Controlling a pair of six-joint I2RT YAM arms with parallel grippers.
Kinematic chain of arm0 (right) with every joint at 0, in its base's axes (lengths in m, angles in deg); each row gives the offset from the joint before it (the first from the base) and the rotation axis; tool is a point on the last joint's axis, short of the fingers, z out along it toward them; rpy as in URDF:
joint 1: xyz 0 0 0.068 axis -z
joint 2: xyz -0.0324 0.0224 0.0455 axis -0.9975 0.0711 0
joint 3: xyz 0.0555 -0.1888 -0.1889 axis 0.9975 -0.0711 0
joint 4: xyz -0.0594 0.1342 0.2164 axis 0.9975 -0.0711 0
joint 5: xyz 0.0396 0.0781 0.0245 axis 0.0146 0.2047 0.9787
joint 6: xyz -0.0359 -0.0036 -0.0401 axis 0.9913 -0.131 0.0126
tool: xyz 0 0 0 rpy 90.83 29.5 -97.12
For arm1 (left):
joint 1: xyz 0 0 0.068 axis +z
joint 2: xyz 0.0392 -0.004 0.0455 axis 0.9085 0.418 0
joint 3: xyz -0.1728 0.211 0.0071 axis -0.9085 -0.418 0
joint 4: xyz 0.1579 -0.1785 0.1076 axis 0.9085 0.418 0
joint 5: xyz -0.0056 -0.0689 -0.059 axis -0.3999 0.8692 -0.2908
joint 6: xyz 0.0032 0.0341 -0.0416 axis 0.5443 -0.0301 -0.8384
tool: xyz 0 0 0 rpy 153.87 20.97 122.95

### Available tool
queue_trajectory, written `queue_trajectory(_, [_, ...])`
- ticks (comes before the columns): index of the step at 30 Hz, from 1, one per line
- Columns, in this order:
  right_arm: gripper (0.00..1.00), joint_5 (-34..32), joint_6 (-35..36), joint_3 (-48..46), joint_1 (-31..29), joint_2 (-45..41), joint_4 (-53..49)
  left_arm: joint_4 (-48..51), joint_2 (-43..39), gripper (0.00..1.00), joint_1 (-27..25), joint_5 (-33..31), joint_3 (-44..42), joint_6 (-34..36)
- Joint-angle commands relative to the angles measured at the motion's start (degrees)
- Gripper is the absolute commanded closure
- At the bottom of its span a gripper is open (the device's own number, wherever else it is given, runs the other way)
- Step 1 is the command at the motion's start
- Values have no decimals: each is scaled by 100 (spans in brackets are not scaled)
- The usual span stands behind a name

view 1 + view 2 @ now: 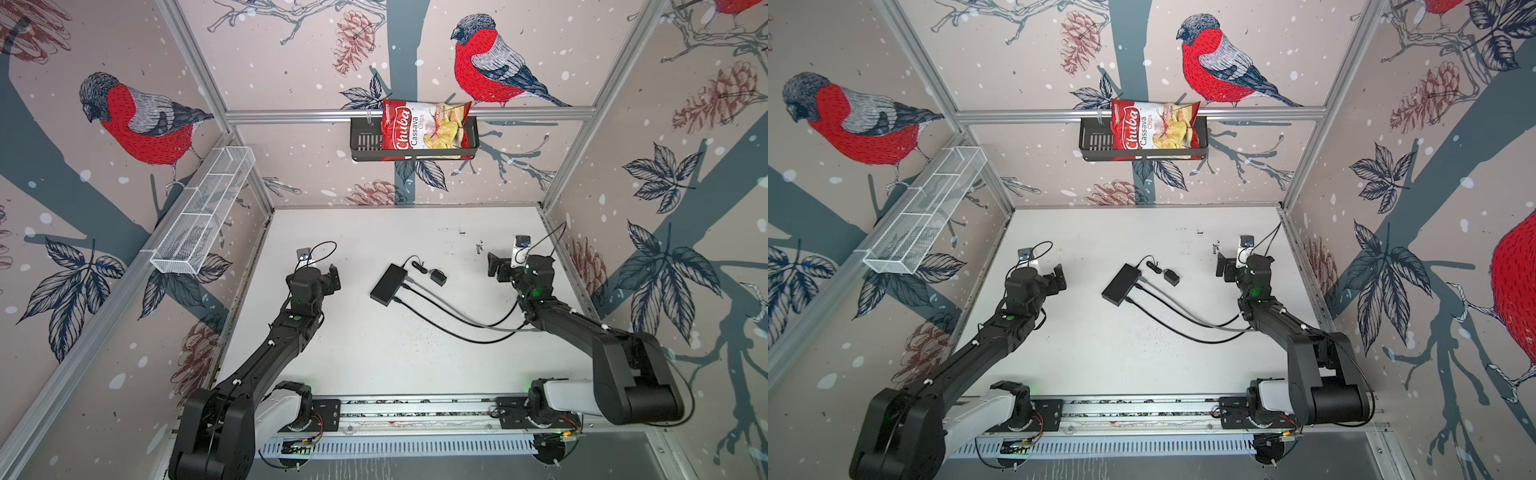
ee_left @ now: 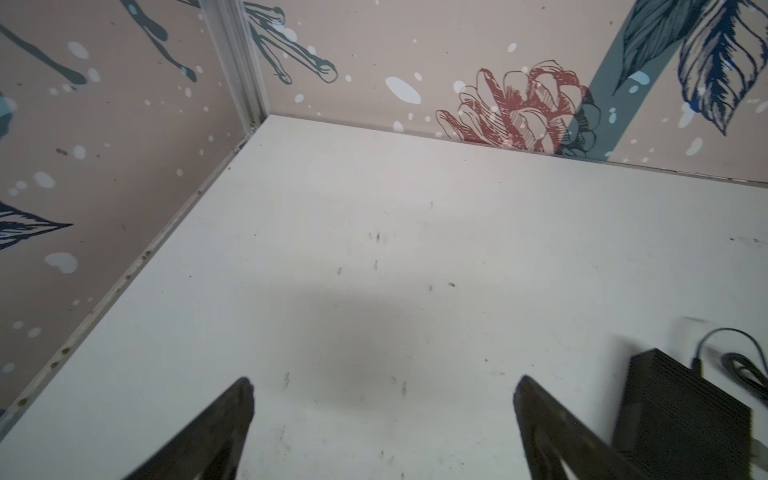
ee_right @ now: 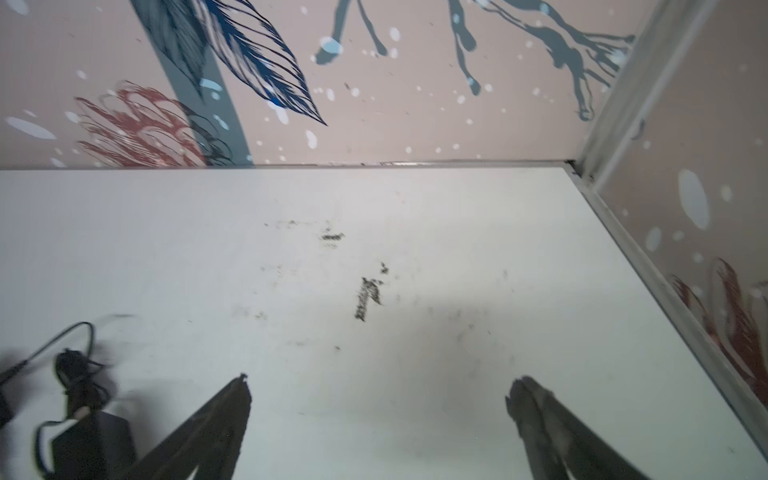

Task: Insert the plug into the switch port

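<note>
The flat black switch [image 1: 387,285] [image 1: 1120,284] lies mid-table, and a corner of it shows in the left wrist view [image 2: 681,419]. Three cables reach its right long edge, where the switch port is. Their plug ends [image 1: 409,283] [image 1: 1142,283] sit against that edge, and I cannot tell how deep they go. My left gripper [image 1: 335,277] [image 1: 1059,277] [image 2: 384,390] hovers left of the switch, open and empty. Well to the right of the switch, my right gripper [image 1: 495,266] [image 1: 1223,264] [image 3: 378,390] also stands open with nothing between its fingers.
A small black power adapter [image 1: 437,276] [image 1: 1171,276] [image 3: 93,442] with a coiled lead lies just right of the switch. The cables [image 1: 457,328] sweep across the white table [image 1: 374,232] toward the right arm. A chips bag [image 1: 424,124] hangs in a back-wall basket. A white wire basket [image 1: 203,212] is on the left wall.
</note>
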Motion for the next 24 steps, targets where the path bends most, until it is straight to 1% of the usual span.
queue_trajectory(1, [0, -199, 111, -325, 246, 65, 765, -836, -24, 4, 106, -99, -277, 239])
queue_trajectory(3, [0, -254, 51, -482, 384, 185, 1048, -1140, 23, 4, 203, -55, -449, 296])
queue_trajectory(5, [1, -101, -56, -603, 534, 345, 1317, -1492, 107, 4, 301, -2, -612, 377])
queue_trajectory(6, [1, -143, -68, -674, 541, 411, 1523, -1793, 143, 4, 323, -18, -747, 474])
queue_trajectory(7, [1, -163, -76, -637, 538, 385, 1417, -2165, 171, 4, 321, -44, -915, 592])
queue_trajectory(10, [1, -156, -116, -789, 529, 282, 1612, -3137, 226, 4, 336, 0, -1343, 848])
queue_trajectory(15, [0, -199, -75, -1339, 316, -41, 2431, -4376, 663, 4, 446, 190, -1721, 1021])
queue_trajectory(16, [1, -215, -12, -1444, 227, -39, 2638, -4521, 783, 4, 473, 244, -1746, 1018])
queue_trajectory(18, [1, -286, 214, -1863, -8, 221, 3670, -4946, 1059, 4, 537, 383, -1782, 1039])
queue_trajectory(19, [0, -542, 205, -2032, -82, 322, 4177, -5141, 1162, 4, 564, 427, -1787, 1058])
queue_trajectory(20, [0, -743, 123, -2141, -80, 360, 4395, -5280, 1270, 4, 592, 546, -1787, 1088])
queue_trajectory(21, [1, -770, 20, -2162, -15, 389, 4338, -5457, 1406, 4, 639, 673, -1762, 1132])
queue_trajectory(23, [1, -751, 26, -2176, 5, 794, 4806, -5762, 1686, 4, 689, 732, -1731, 1204])
queue_trajectory(24, [1, -912, 44, -2122, -29, 1006, 5020, -5957, 1884, 4, 747, 785, -1724, 1178])
